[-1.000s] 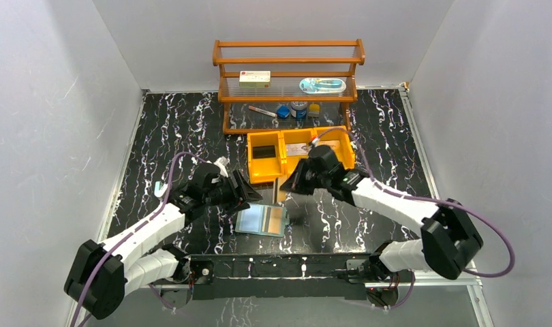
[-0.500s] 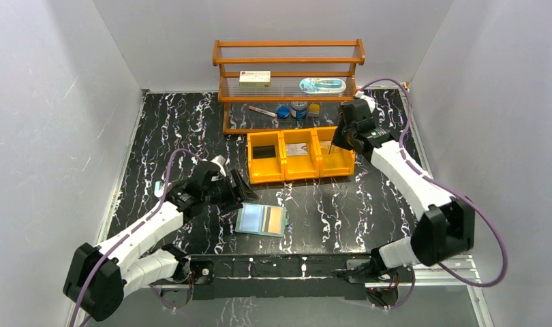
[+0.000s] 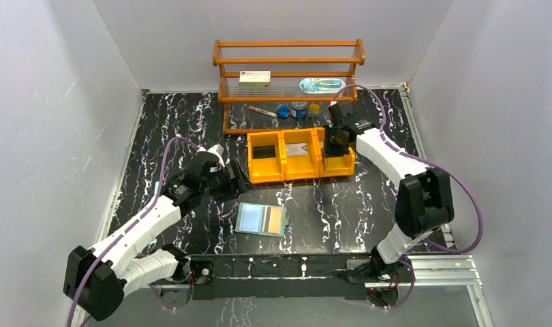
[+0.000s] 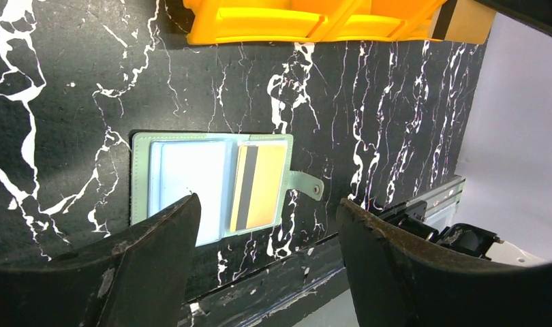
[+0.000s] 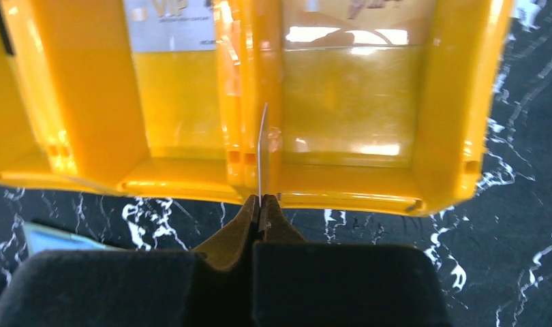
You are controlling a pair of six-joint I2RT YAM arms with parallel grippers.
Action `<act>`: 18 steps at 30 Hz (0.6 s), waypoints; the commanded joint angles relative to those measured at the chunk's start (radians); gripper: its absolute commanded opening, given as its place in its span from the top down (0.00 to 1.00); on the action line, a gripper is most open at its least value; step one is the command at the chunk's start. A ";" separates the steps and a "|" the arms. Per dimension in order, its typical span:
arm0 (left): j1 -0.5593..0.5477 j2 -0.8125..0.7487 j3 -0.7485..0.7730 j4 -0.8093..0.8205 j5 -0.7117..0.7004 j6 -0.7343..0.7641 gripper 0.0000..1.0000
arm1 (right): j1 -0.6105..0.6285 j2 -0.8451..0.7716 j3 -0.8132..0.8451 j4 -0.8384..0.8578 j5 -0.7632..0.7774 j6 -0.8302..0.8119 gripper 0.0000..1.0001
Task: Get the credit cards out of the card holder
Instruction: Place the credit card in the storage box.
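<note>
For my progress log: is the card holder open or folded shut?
Open: the card holder lies spread flat, both inner pockets showing, one orange card in the pocket beside the snap tab.

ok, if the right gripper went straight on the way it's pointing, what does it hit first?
Probably the orange bin: the card held in the right gripper lines up edge-on with the wall between the middle and right compartments, so the card's edge would touch first. Depth is unclear.

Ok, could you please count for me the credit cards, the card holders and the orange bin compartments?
Card holder: 1
Orange bin compartments: 3
Credit cards: 5 (one in the card holder, one in the right gripper, three in the compartments)
Total: 9
</note>
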 commanded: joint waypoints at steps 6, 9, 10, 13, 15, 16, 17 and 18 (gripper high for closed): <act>0.003 -0.013 0.008 -0.039 -0.004 0.017 0.28 | 0.003 0.018 0.036 0.053 -0.269 -0.098 1.00; 0.003 -0.011 0.006 -0.037 -0.003 0.017 0.28 | 0.021 0.010 0.031 0.065 -0.284 -0.122 1.00; 0.003 -0.009 0.008 -0.038 -0.002 0.017 0.28 | 0.025 0.010 0.029 0.063 -0.248 -0.121 1.00; 0.003 -0.005 0.009 -0.038 -0.002 0.020 0.28 | 0.026 0.001 0.028 0.062 -0.100 -0.135 1.00; 0.003 -0.006 0.012 -0.041 -0.003 0.025 0.28 | 0.026 -0.019 0.026 0.087 -0.029 -0.164 1.00; 0.003 -0.006 0.012 -0.043 -0.004 0.027 0.28 | 0.026 -0.031 0.022 0.110 -0.006 -0.184 1.00; 0.003 -0.007 0.010 -0.043 -0.006 0.028 0.28 | 0.026 -0.043 0.014 0.136 0.004 -0.215 1.00; 0.003 -0.006 0.009 -0.043 -0.006 0.031 0.28 | 0.025 -0.058 -0.002 0.173 0.011 -0.257 1.00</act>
